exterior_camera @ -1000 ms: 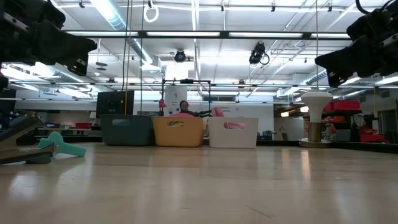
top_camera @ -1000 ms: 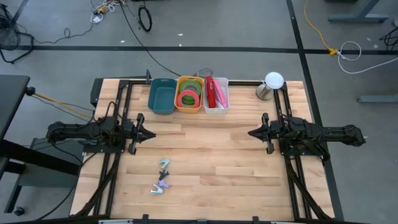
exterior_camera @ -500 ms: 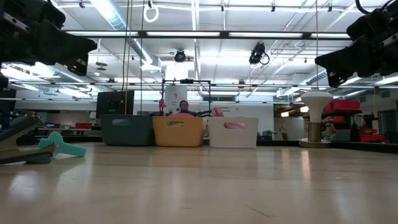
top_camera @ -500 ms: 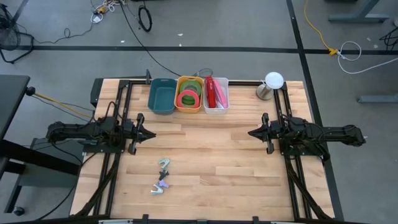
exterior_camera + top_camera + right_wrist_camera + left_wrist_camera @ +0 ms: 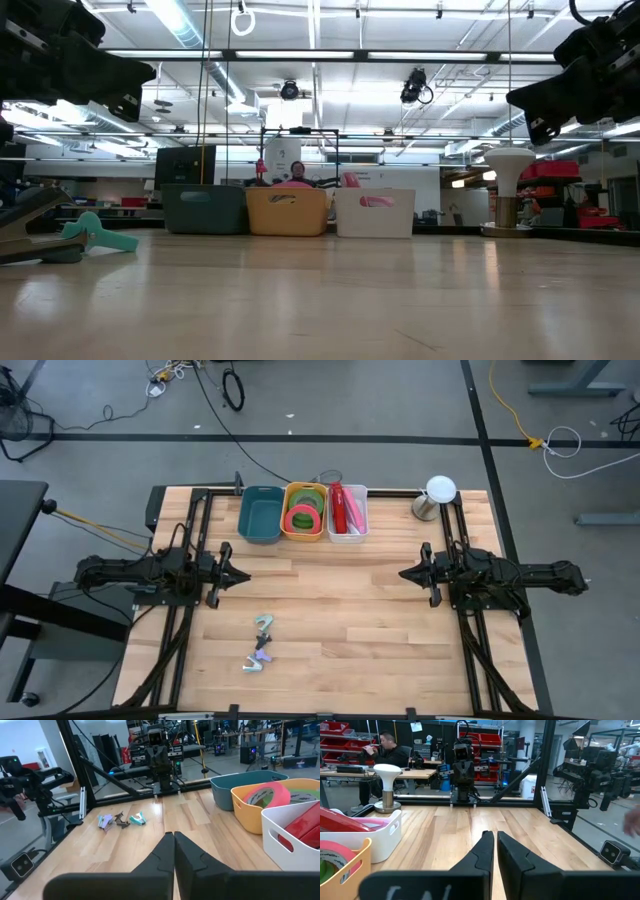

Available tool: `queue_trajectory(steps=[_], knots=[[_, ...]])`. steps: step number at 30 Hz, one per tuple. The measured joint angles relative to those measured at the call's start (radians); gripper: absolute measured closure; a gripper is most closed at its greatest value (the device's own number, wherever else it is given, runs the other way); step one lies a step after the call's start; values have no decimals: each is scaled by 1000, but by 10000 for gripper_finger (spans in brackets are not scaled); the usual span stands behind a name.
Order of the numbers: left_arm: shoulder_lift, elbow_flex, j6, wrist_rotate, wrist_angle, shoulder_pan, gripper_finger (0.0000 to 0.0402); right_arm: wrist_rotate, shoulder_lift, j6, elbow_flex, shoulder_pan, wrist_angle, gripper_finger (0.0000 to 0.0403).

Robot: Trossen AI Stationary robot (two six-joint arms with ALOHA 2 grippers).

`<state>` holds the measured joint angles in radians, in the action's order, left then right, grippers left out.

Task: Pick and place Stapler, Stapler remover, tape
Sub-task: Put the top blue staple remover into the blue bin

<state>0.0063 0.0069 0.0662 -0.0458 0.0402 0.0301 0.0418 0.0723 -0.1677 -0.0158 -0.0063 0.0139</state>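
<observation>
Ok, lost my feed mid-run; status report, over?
Left pincer and right pincer shut, empty, hovering mid-table. Tape in yellow bin, stapler in white bin. Staple removers loose on table, unobstructed.

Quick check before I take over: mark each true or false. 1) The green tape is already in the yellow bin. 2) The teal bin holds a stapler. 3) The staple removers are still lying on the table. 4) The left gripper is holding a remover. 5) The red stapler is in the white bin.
1) True: the green tape lies in the yellow bin, with a pink roll.
2) False: the teal bin looks empty.
3) True: the staple removers lie on the table, outside the bins.
4) False: the left gripper is shut on nothing, away from them.
5) True: the red stapler is in the white bin. The right gripper is shut and empty.
</observation>
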Motion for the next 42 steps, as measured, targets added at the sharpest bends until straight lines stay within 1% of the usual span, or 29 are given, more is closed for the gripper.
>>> queue_trajectory(steps=[4,8,11,14,16,20,25,29,32,38,42], knots=[[0,0,-2,0,6,0,376,0,0,0,0,0,0,396],[0,0,12,-13,64,0,376,0,0,0,0,0,0,396],[0,0,96,-26,166,0,376,0,0,0,0,0,0,396],[0,1,168,-27,305,0,376,0,0,0,0,0,0,396],[0,19,190,-28,326,0,376,0,0,0,0,0,0,396],[7,109,200,-28,278,0,376,0,0,0,0,0,0,396],[87,269,182,-25,36,0,376,0,0,0,0,0,0,396],[209,414,184,6,-141,0,376,0,0,0,0,0,0,396],[307,512,177,9,-184,0,376,0,0,0,0,0,0,396],[494,677,173,9,-204,0,376,0,0,0,0,0,0,396],[598,789,173,8,-286,0,376,0,0,0,0,0,0,396]])
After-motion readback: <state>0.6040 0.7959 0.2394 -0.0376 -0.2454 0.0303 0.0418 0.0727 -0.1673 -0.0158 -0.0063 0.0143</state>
